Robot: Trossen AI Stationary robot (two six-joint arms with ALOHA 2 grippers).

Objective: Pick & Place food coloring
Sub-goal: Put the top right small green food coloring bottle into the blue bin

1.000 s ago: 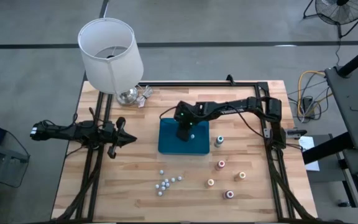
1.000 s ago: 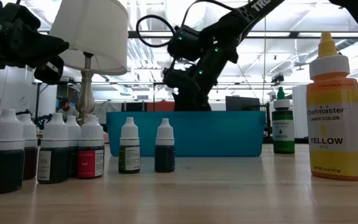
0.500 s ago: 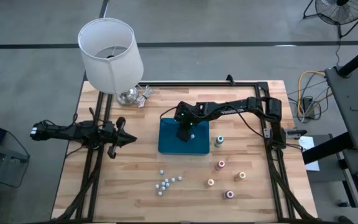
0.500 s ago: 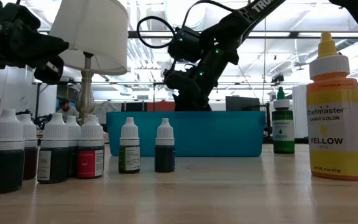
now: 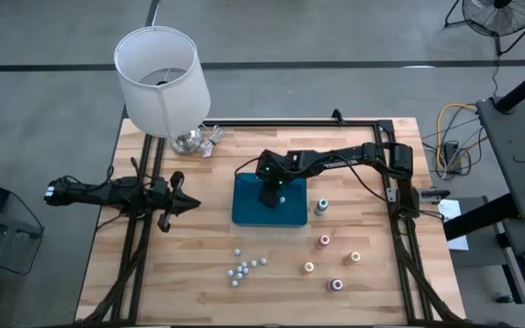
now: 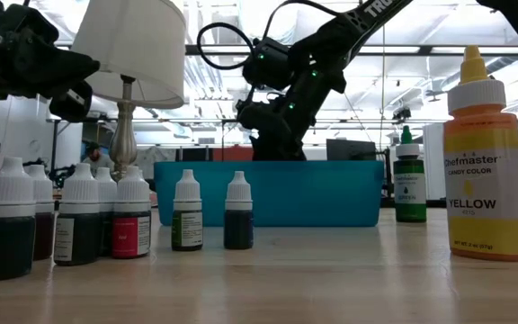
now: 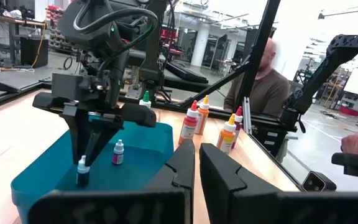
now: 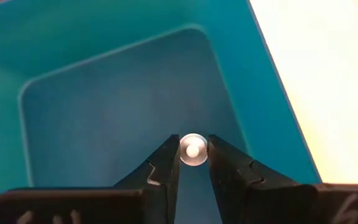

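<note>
Here the right gripper (image 5: pixel 274 196) reaches down into the blue tray (image 5: pixel 244 211) near the middle of the bench (image 5: pixel 199 264). The right wrist view looks straight down past its two dark fingers (image 8: pixel 163 163) at a small white-capped food coloring bottle (image 8: pixel 193 149) standing upright on the tray floor. The bottle sits exactly between the fingertips, and each finger lies against or right beside its cap; whether they press it or have just let go cannot be told from these pictures.

The left wrist view shows the same spot from the side: the fingers point down over the bottle (image 7: pixel 82 171), and a second small bottle (image 7: pixel 117 152) stands just beside it in the tray, apart from the gripper.

The other food coloring is outside the tray. On the bench, a cluster of tiny white-capped bottles (image 5: pixel 243 267) stands on the near side of the tray, left of centre. Taller bottles with coloured tops stand to the right: a green one (image 5: pixel 321 208) just beside the tray's right wall, then a red one (image 5: pixel 324 241), an orange one (image 5: pixel 355 258), a yellow one (image 5: pixel 309 268) and a pink one (image 5: pixel 334 284), all well apart from the right gripper.

The left gripper (image 5: pixel 188 204) waits at the left side of the bench, clenched with nothing in it. A lamp (image 5: pixel 162 80) with a white shade stands at the far left corner.
</note>
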